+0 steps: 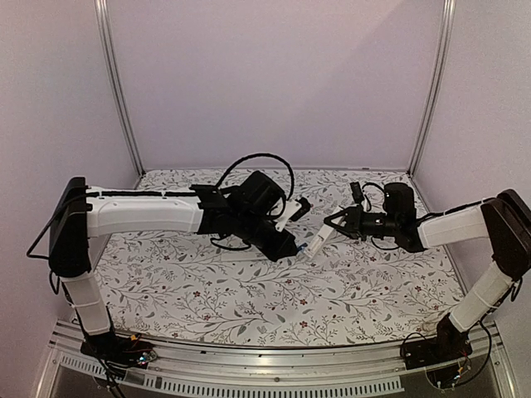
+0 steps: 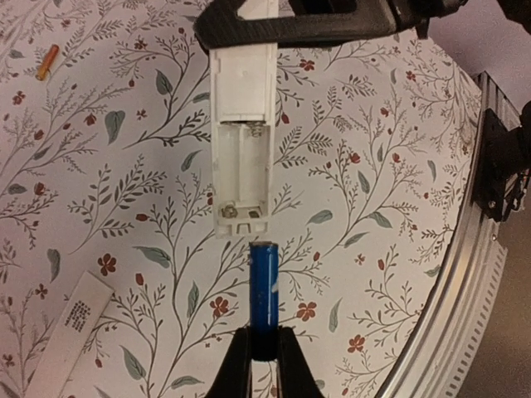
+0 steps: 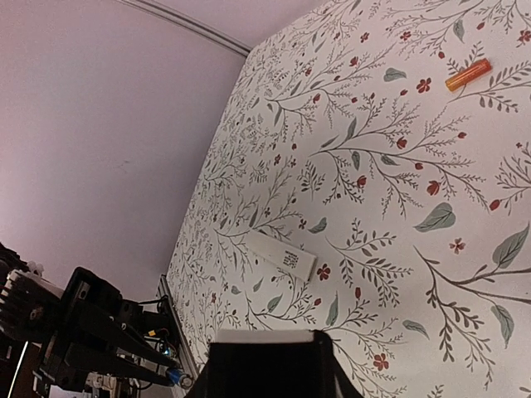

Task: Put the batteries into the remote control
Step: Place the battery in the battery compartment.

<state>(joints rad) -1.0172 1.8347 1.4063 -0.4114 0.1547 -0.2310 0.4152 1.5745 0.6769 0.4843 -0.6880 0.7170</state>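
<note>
Remote control (image 2: 242, 124) is held over the floral bench (image 2: 398, 166), clamped in your right hand (image 1: 333, 225) so its open recess faces the blue battery (image 2: 265, 286). Your left hand (image 2: 264, 352) pinches that battery by one end, lined up to slide in. The orange battery (image 2: 47, 62) lies on the bench, well apart.

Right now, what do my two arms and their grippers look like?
The left arm and right arm have white link shells with black joints. A black cable loops above the left wrist. The left gripper and right gripper are black, with slim tapered fingers.
</note>
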